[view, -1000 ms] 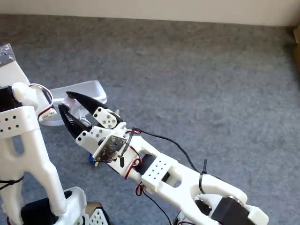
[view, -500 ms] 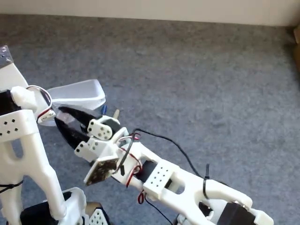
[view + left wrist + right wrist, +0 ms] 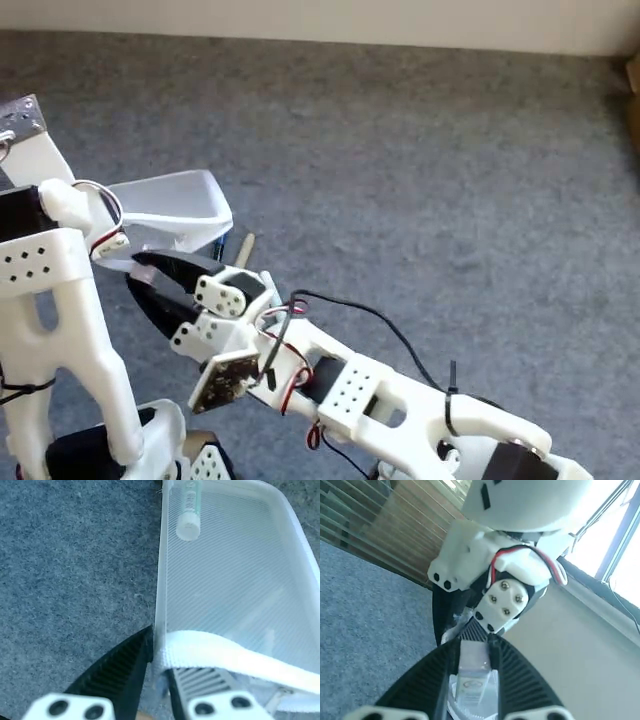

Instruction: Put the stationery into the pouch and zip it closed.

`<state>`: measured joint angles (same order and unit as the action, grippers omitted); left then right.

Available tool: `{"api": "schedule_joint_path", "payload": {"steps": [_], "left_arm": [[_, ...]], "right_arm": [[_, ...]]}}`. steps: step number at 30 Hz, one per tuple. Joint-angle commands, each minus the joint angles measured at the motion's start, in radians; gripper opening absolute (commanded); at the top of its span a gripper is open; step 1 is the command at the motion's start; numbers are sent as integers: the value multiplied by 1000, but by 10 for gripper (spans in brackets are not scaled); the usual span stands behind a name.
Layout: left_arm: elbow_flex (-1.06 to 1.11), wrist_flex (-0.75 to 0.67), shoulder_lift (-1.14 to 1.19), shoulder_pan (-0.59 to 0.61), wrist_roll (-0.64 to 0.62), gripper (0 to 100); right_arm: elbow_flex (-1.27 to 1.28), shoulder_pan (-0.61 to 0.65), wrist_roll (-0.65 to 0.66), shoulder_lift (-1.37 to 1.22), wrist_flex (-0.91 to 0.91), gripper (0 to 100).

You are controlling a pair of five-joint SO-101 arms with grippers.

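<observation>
The translucent pouch (image 3: 175, 205) sits tilted near the desk's left edge, the left claw (image 3: 159, 652) pinching its rim; a capped tube (image 3: 189, 510) lies inside.

Grey carpet (image 3: 450, 180) below a pale wall strip (image 3: 350, 18), with daylight in the room.
The carpet covers the whole surface up to the wall strip at the far edge, and a brown wooden edge (image 3: 634, 90) shows at one side. The right wrist view shows wooden slats (image 3: 375, 520), a bright window (image 3: 615, 545) and a plain cream wall (image 3: 590, 650).

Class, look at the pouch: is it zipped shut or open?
Open. In the high view the pouch gapes, its rim spread wide, with the left tool gripping one edge.
</observation>
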<state>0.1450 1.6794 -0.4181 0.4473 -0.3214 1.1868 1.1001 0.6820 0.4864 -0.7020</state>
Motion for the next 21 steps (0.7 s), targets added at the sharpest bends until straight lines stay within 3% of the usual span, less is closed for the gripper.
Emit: {"api": "schedule_joint_path", "payload": {"steps": [1, 5, 8, 11, 21], "left_arm": [[-2, -23, -21, 10, -12, 48], [-2, -23, -21, 10, -12, 48], [-2, -25, -21, 10, -12, 48], [-2, -25, -21, 10, -12, 48], [-4, -26, -15, 8, -12, 49]], "right_arm": [[21, -44, 9, -5, 12, 4], [19, -102, 9, -4, 16, 13], [21, -97, -2, 5, 18, 95], [21, -90, -107, 5, 18, 166], [24, -77, -138, 117, 50, 170]]}}
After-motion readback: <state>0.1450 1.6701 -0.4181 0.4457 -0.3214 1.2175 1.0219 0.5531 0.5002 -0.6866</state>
